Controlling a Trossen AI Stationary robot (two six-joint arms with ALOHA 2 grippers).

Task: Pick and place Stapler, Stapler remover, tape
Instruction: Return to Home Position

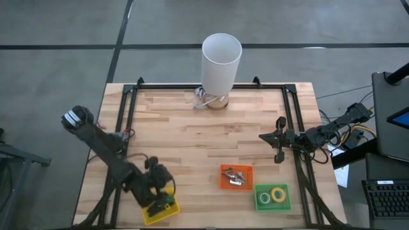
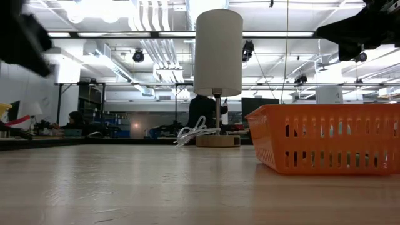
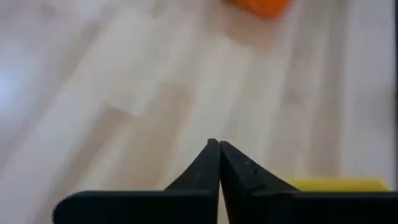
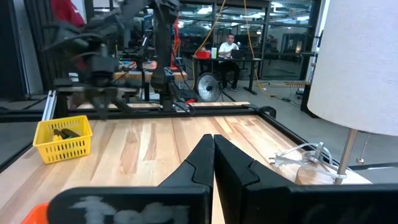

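In the high view my left gripper hovers over the yellow basket at the table's near left. It is shut in the left wrist view and holds nothing. A dark object, likely the stapler, lies inside the yellow basket. A yellow tape roll and a green one lie in the green basket. A small metallic thing, maybe the stapler remover, sits in the orange basket. No red-orange rolls show. My right gripper, shut, waits raised at the table's right.
A white-shaded lamp with a coiled cord stands at the far edge's middle. A black frame rail runs along the table's sides. The orange basket fills the low view's right. People sit in the room beyond.
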